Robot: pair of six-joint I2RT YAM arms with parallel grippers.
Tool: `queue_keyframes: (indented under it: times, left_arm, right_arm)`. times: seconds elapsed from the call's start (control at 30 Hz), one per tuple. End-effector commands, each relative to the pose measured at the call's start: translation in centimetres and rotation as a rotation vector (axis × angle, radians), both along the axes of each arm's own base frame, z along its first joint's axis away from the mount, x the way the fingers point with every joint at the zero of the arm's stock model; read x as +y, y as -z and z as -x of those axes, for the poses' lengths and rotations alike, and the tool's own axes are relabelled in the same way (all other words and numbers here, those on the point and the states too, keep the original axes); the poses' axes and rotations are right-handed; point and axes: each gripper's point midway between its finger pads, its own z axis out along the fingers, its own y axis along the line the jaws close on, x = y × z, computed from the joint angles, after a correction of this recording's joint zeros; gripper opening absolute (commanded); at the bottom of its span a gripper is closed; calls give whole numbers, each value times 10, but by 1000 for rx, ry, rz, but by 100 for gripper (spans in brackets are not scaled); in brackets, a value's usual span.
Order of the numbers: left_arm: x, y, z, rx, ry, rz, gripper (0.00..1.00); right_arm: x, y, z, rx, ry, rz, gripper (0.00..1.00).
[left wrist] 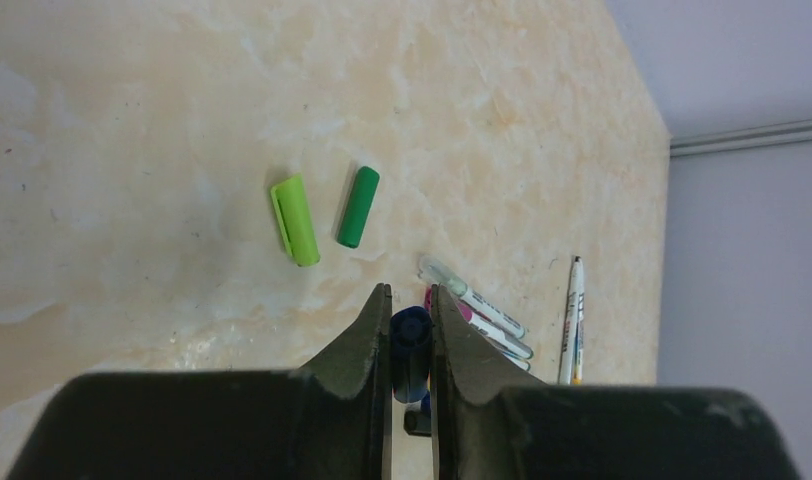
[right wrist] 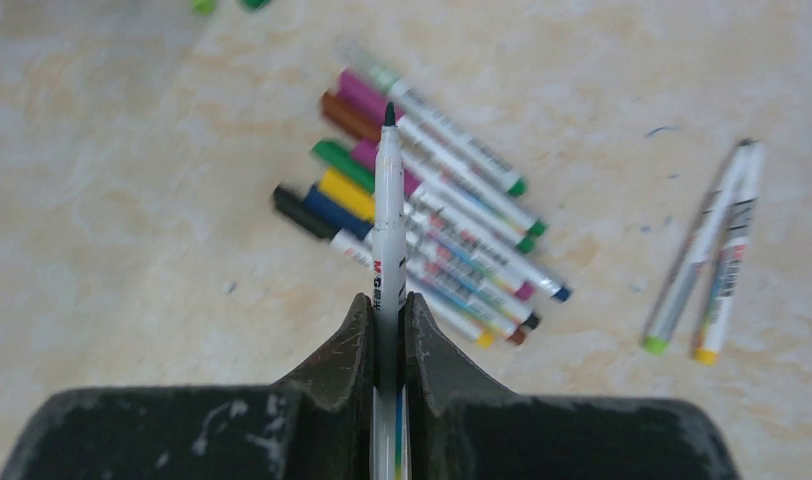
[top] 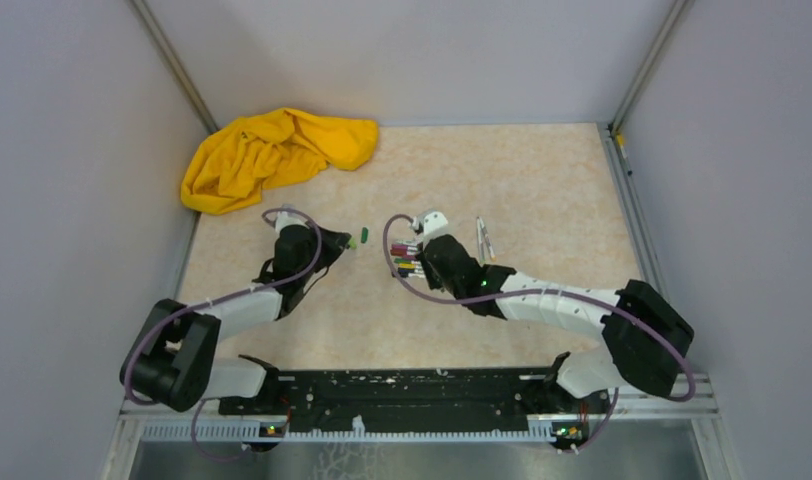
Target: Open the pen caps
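Dark blue plastic shows between the left jaws: a pen cap (left wrist: 410,345) pinched tight, held just left of the pile of capped pens (right wrist: 432,225) on the bench (top: 522,180). A light green cap (left wrist: 295,220) and a dark green cap (left wrist: 358,207) lie loose side by side, not touching, also left of that pile. The right jaws are clamped on the white barrel of an uncapped pen (right wrist: 388,220), its dark tip bare and pointing out over the pile. Two more uncapped pens (right wrist: 717,260) lie together right of the pile, apart from it. A yellow cloth (top: 272,155) sits crumpled far left of the pile, in the corner.
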Motion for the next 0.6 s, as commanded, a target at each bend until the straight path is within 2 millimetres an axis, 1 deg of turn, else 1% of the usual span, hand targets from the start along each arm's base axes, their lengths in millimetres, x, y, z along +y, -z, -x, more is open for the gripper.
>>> queue_keyframes:
  times: [0.0,0.1,0.23,0.33,0.43,0.47,0.57]
  left_arm:
    - [3,12,-11,60,1,-94,1]
    - [2,26,-10,94,6,-101,7]
    - [-1,44,-10,140,18,-110,11]
    - [-2,53,-10,157,21,-104,15]
    - [-3,59,-9,169,19,-97,21]
    - [-4,61,-10,171,21,-95,23]
    - [-5,68,-11,185,23,-90,24]
  right_arm:
    - [-33,-30,-63,-95,246,-13,0]
    - [-57,-23,-90,-95,350,16,0]
    - [-76,-13,-114,-76,419,43,0]
    - [-84,-7,-127,-57,446,47,0]
    - [-87,-3,-139,-45,468,56,0]
    - [-91,3,-139,-25,476,81,0]
    - [-97,11,-143,-6,493,112,0]
